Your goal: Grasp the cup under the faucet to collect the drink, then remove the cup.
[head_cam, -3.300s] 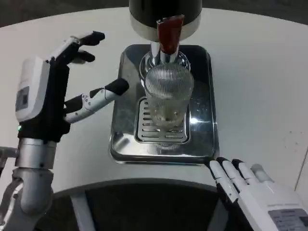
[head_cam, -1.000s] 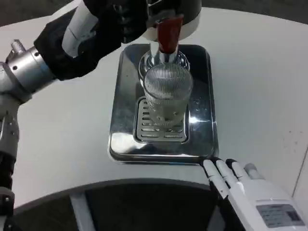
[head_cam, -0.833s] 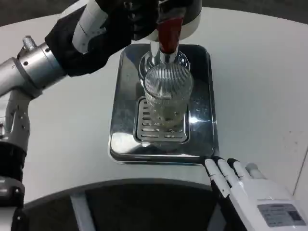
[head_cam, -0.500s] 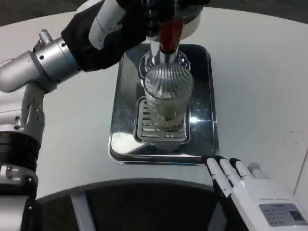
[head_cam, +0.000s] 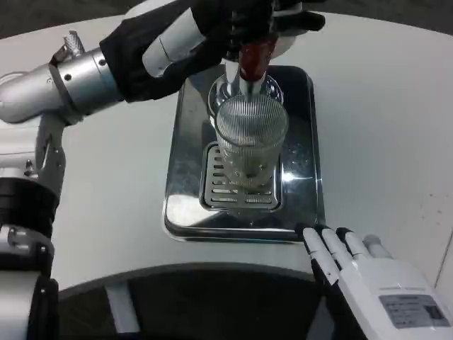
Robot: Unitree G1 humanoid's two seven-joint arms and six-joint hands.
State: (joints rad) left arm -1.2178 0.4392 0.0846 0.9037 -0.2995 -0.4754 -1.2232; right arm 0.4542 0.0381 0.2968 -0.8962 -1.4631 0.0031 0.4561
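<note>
White table carries a steel drip tray, and the ribbed glass cup stands upright on its grate, directly below the faucet. Your left robot hand is up at the red tap lever; whether its fingers are closed on the lever you cannot tell, so confirm contact before pulling. Work the lever smoothly and keep the forearm clear of the cup's rim. Your right robot hand rests near the tray's front corner, fingers straight and apart, holding nothing; bring it to the cup's side to steady it.
</note>
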